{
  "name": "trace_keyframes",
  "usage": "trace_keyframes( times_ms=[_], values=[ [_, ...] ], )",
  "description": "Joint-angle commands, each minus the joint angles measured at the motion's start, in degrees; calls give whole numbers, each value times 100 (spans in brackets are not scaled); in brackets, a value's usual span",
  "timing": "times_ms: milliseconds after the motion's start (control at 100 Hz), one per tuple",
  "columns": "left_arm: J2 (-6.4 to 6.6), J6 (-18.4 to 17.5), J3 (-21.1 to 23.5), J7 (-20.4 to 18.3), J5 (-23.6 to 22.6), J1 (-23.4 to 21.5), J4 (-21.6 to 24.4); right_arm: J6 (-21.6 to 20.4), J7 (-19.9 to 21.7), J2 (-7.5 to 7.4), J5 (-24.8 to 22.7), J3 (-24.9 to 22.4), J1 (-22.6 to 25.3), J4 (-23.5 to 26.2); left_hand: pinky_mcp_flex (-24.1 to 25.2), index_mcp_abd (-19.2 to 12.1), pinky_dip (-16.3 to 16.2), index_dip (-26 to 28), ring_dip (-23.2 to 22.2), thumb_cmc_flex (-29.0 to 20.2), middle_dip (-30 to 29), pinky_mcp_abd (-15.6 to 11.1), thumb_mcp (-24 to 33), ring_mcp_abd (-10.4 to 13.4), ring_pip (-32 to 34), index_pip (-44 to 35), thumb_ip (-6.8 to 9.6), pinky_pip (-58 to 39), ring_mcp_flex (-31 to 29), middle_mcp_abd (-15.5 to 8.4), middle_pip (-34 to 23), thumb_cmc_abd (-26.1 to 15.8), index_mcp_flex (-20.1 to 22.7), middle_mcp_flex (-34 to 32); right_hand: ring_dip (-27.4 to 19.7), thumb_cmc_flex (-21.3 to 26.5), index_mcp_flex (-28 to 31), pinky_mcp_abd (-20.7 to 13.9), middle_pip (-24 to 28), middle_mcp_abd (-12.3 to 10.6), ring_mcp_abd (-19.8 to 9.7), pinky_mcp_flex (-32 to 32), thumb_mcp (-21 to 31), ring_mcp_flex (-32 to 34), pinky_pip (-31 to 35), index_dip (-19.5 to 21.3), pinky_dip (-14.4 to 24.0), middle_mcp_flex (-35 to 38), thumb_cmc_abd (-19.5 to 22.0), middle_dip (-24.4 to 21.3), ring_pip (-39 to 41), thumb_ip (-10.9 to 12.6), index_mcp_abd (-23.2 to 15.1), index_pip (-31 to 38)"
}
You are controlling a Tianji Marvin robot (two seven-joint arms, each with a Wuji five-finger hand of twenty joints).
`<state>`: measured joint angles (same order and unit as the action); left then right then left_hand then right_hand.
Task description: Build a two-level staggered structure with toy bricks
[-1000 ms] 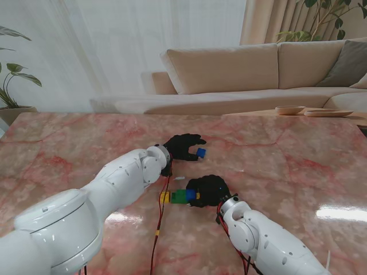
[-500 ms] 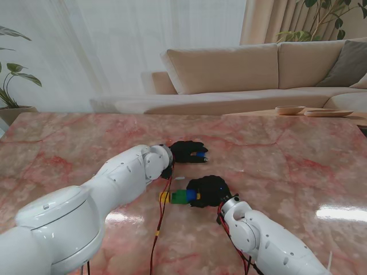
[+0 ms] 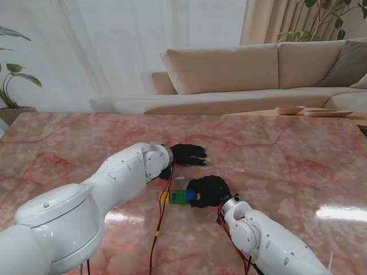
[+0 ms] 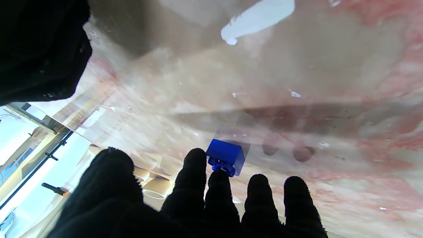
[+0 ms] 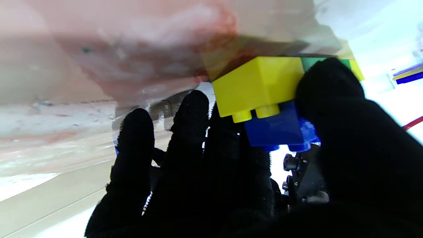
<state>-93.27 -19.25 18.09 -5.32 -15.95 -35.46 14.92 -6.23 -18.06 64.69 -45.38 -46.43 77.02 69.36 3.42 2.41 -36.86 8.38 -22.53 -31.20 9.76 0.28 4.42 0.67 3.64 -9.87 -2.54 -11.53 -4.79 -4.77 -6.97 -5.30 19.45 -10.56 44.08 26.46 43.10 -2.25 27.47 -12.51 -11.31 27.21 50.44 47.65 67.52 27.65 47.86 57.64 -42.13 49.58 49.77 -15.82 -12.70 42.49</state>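
Near the middle of the stand view, the left hand (image 3: 188, 154) lies flat over a small blue brick (image 4: 226, 157), fingertips touching it, grasp unclear. Lower in the frame, the right hand (image 3: 210, 191) clasps the yellow, green and blue brick stack (image 3: 179, 197) on the table (image 3: 298, 166).

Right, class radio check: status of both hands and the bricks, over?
Left hand open, fingertips at loose blue brick. Right hand steadying brick stack. Nothing blocking.
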Motion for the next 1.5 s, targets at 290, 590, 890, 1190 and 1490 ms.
trace_keyframes(
  times_ms=[290, 590, 890, 1190, 1490],
  values=[
    [127, 126, -47, 233, -138, -124, 4, 32, 141, -28, -23, 68, 102, -70, 42, 278, -219, 454, -298, -112, 742, -218, -102, -22, 322, -499, 231, 37, -129, 448, -836, -104, 489, -580, 61, 381, 502, 25, 381, -125, -41, -33, 529, 215, 200, 143, 34, 572, 356, 153, 5, -16, -923, 752],
    [728, 534, 21, 193, -124, -413, 844, 94, 116, -22, -44, 125, 108, -46, 45, 269, -289, 535, -332, -127, 819, -228, -25, -49, 380, -665, 225, 14, -254, 477, -877, -57, 670, -842, 59, 381, 503, 21, 380, -129, -42, -31, 531, 216, 200, 146, 34, 574, 355, 152, 2, -16, -920, 752],
    [1629, 1326, 346, 27, -295, -909, 2457, 104, 116, -25, -73, 179, 97, -30, 60, 287, -395, 592, -386, -130, 894, -228, 43, -112, 459, -798, 205, -29, -419, 543, -913, -43, 856, -1102, 58, 390, 505, 24, 381, -133, -42, -31, 534, 216, 196, 148, 31, 575, 346, 154, 2, -16, -934, 750],
    [2245, 1882, 884, -50, -729, -1456, 3689, 120, 56, -16, -102, 215, 77, -29, 66, 266, -477, 639, -456, -145, 978, -234, 94, -173, 543, -899, 195, -57, -573, 593, -959, -17, 1038, -1380, 58, 386, 508, 24, 380, -127, -43, -31, 532, 219, 193, 149, 29, 577, 352, 154, 2, -16, -933, 751],
    [2545, 2033, 1448, 12, -1111, -1950, 4426, 147, -101, 14, -136, 315, 9, -111, 77, 100, -565, 621, -489, -88, 998, -197, 126, -194, 566, -847, 223, -84, -612, 509, -903, 104, 895, -1313, 56, 387, 491, 18, 375, -136, -50, -33, 513, 202, 191, 150, 28, 561, 355, 155, -5, -19, -938, 744]
  ],
)
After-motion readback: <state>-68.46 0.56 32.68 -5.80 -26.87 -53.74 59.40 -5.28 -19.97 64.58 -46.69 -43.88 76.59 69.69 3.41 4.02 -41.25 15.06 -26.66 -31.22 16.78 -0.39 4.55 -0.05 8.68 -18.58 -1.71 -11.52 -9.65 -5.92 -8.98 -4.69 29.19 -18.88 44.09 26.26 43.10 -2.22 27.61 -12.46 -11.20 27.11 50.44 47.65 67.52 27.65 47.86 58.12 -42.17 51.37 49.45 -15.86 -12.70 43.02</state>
